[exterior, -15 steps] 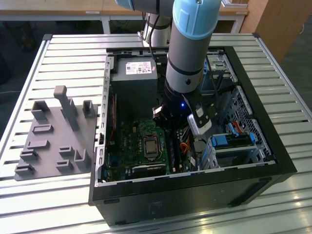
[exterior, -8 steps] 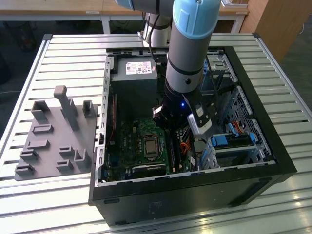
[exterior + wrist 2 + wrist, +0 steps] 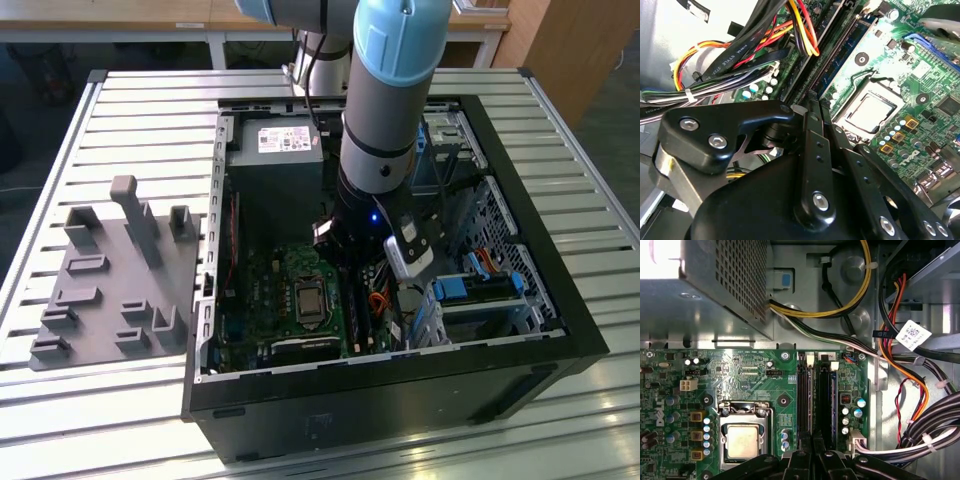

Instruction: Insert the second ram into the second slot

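Pincer point(image 3: 811, 440) seemingly closed above slots point(image 3: 812, 395)

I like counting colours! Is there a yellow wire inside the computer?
Yes, in the first wrist view a yellow wire curves down from the top of the case and runs beside the metal power box.

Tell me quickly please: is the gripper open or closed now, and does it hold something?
Gripper: closed above the memory slots; what it holds cannot be told.

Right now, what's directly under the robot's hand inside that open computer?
Under the hand lie the memory slots on the green motherboard, beside the processor socket. The hand's dark fingers cover the slots' near ends, so whether the second ram is seated cannot be seen.
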Tool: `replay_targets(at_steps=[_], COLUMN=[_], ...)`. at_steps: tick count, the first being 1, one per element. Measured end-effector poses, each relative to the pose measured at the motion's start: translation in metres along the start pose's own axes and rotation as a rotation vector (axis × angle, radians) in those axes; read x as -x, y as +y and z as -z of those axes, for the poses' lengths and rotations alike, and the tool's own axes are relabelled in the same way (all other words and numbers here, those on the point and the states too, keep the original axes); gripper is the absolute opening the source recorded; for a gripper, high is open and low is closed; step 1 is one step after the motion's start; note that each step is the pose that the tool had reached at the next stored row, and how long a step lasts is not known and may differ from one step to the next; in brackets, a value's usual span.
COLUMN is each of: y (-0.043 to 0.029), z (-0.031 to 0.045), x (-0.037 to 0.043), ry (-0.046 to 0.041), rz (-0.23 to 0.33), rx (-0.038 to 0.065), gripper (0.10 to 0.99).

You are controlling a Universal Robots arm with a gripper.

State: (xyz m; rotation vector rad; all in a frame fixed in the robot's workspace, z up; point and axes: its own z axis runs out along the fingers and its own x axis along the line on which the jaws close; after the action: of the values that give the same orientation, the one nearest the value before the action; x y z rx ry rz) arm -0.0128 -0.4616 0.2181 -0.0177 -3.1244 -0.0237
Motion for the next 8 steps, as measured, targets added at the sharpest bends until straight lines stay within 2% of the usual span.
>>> replay_targets(at_steps=[6,7,8], y=[0.0,0.0,0.0], z=[-0.0001,-0.0001,-0.0001], x=[0.0,0.0,0.0001], ry=[0.0,0.0,0.0], rz=[0.0,0.0,0.0], rx=[0.0,0.0,0.0], gripper=[0.141,0.204,0.204])
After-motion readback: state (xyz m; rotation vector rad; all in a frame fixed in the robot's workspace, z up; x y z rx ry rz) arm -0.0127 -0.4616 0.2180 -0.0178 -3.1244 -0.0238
